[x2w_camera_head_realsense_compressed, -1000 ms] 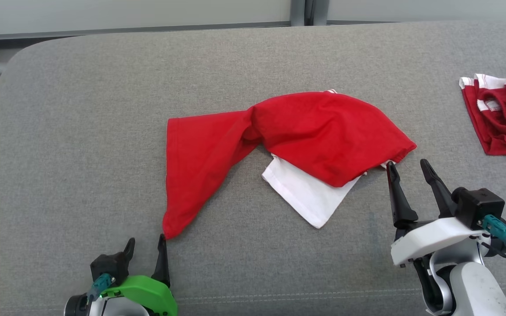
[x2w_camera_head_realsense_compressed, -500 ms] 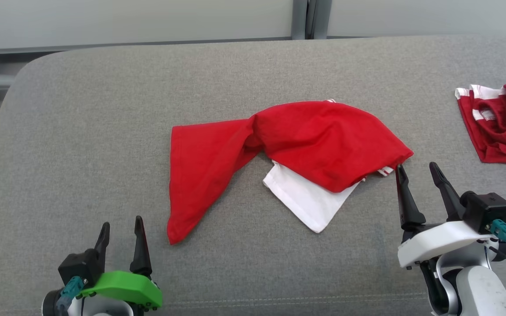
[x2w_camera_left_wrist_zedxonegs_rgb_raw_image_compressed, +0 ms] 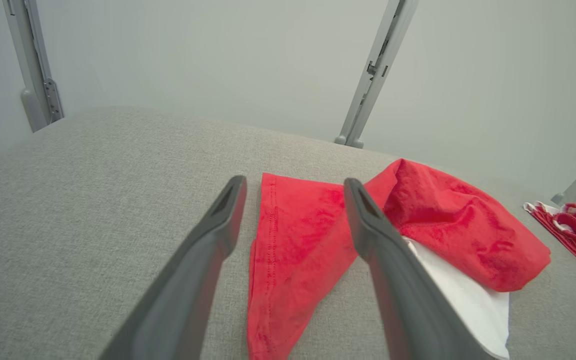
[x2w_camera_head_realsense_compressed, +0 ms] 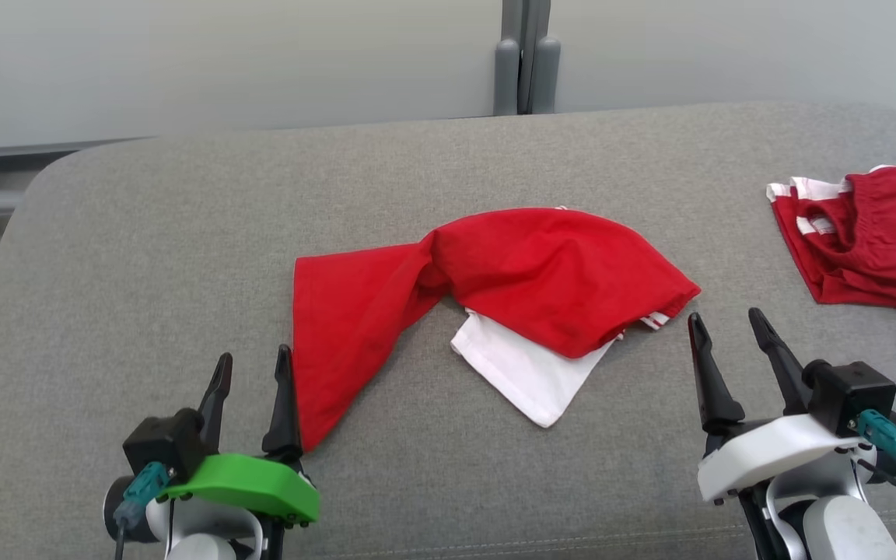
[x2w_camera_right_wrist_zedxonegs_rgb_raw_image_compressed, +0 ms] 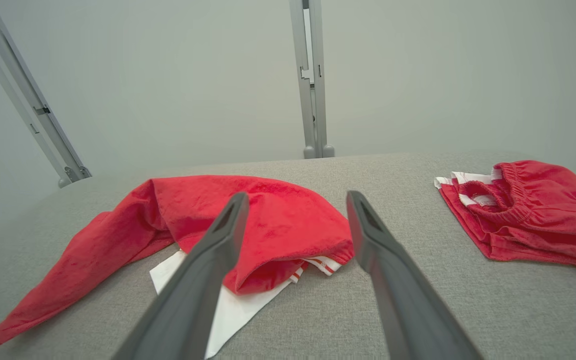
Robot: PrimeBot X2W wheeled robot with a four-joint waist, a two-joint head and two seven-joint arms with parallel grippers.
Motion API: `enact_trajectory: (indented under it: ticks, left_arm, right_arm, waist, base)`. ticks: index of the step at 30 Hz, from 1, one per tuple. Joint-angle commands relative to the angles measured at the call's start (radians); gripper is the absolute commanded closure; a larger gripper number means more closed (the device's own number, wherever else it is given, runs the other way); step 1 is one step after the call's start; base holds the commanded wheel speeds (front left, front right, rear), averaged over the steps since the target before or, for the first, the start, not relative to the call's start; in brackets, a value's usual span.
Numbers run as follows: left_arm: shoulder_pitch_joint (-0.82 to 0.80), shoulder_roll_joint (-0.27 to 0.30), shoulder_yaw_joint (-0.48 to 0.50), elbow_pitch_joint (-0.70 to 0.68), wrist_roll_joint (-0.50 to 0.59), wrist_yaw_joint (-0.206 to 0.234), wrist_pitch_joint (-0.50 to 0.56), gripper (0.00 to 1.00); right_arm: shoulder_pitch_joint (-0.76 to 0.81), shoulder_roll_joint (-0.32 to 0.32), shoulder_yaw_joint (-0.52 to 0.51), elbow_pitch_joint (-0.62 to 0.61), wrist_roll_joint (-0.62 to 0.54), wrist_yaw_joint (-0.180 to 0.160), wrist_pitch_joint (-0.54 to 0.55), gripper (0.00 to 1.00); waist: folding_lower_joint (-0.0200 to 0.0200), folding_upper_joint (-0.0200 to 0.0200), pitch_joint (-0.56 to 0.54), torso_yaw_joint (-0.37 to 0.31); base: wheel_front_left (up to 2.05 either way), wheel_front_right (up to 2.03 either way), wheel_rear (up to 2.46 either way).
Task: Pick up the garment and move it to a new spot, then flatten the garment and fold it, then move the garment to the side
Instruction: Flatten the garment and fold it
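Your garment (x2w_camera_head_realsense_compressed: 557, 272) lies crumpled in the middle of the bench (x2w_camera_head_realsense_compressed: 145, 257). Its long axis runs roughly 8 to 3 o'clock, and a white panel pokes out beneath. Left end effector (x2w_camera_head_realsense_compressed: 253, 354): fingers apart, empty, red tail just beside at 1 o'clock. Right end effector (x2w_camera_head_realsense_compressed: 724, 315): fingers apart, empty, striped hem near at 11 o'clock. Left looks slightly nearer. A red pile (x2w_camera_head_realsense_compressed: 876, 241) sits far right, well apart. Nothing stands in your way.

Your garment (x2w_camera_head_realsense_compressed: 557, 272) is soft matt red cloth; the desk (x2w_camera_head_realsense_compressed: 145, 257) wears coarse grey weave. Behind, smooth metal posts (x2w_camera_head_realsense_compressed: 506, 70).
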Motion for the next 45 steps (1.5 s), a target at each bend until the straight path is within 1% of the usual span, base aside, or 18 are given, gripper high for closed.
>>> enact_trajectory:
  ticks: [1, 9, 16, 31, 35, 40, 45]
  left_arm:
    - [0.029, 0.002, -0.002, -0.023, -0.007, 0.011, 0.008, 0.00]
    - [0.120, 0.021, 0.021, -0.133, -0.026, 0.046, 0.040, 0.00]
    - [0.155, 0.030, 0.024, -0.162, -0.030, 0.064, 0.058, 0.00]
    - [0.163, 0.044, 0.001, -0.171, -0.028, 0.067, 0.074, 0.00]
    - [0.165, 0.043, -0.003, -0.147, -0.041, 0.065, 0.103, 0.00]
    - [0.143, 0.026, -0.005, -0.058, -0.120, 0.042, 0.154, 0.00]
    - [0.093, 0.007, 0.002, 0.050, -0.258, 0.012, 0.193, 0.00]
  right_arm:
    - [0.021, -0.003, 0.006, -0.013, -0.006, 0.000, 0.005, 0.00]
    - [0.073, -0.003, 0.010, -0.056, -0.003, 0.000, 0.012, 0.00]
    - [0.084, -0.003, 0.020, -0.047, 0.022, 0.000, 0.002, 0.00]
    - [0.082, -0.003, 0.019, -0.048, 0.006, 0.000, 0.006, 0.00]
    - [0.078, -0.003, 0.020, -0.025, 0.033, 0.000, 0.013, 0.00]
    - [0.055, -0.003, 0.033, 0.041, 0.065, 0.000, 0.013, 0.00]
    - [0.021, -0.003, 0.057, 0.104, 0.078, 0.000, -0.008, 0.00]
  waist:
    - [0.0000, 0.0000, -0.021, -0.015]
    - [0.0000, 0.0000, -0.039, -0.027]
    - [0.0000, 0.0000, -0.047, -0.025]
    - [0.0000, 0.0000, -0.051, -0.010]
    - [0.0000, 0.0000, -0.039, -0.006]
    - [0.0000, 0.0000, -0.010, 0.002]
    - [0.0000, 0.0000, 0.028, -0.001]
  base:
    - [0.00, 0.00, 0.00]
    - [0.00, 0.00, 0.00]
    - [0.00, 0.00, 0.00]
    - [0.00, 0.00, 0.00]
    - [0.00, 0.00, 0.00]
    - [0.00, 0.00, 0.00]
    - [0.00, 0.00, 0.00]
